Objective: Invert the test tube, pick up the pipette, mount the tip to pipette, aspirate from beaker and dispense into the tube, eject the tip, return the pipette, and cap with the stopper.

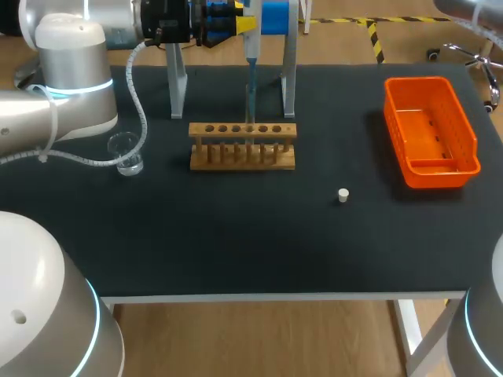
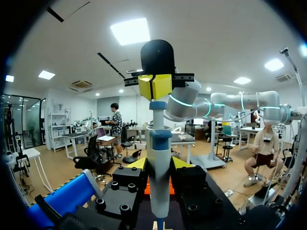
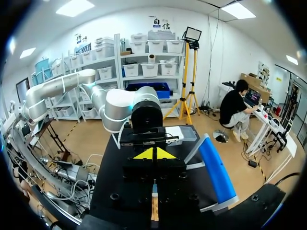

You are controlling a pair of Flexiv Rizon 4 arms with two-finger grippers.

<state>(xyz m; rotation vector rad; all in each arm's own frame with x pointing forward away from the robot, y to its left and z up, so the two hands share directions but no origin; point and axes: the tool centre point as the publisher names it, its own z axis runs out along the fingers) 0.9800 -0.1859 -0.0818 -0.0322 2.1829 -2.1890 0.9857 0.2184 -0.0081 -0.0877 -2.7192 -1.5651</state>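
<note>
Wooden rack point(image 1: 242, 146); clear glass beaker point(image 1: 126, 153); plastic pipette point(image 2: 159, 177); matt table point(image 1: 236, 236)

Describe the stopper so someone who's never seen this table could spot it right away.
Find the orange basket on the right of the black table. Off its near left corner, standing alone, is the stopper. It is the only small white plug, well apart from the wooden test tube rack.

Matte black bench point(image 1: 236, 243). Bright orange basket point(image 1: 431, 133). Pale tan wooden rack point(image 1: 242, 146) with a row of dark holes. White stopper point(image 1: 343, 195). Clear, colourless beaker point(image 1: 126, 153). White pipette point(image 2: 159, 191) with a blue band. Yellow tips on black left end effector point(image 2: 159, 164).
</note>
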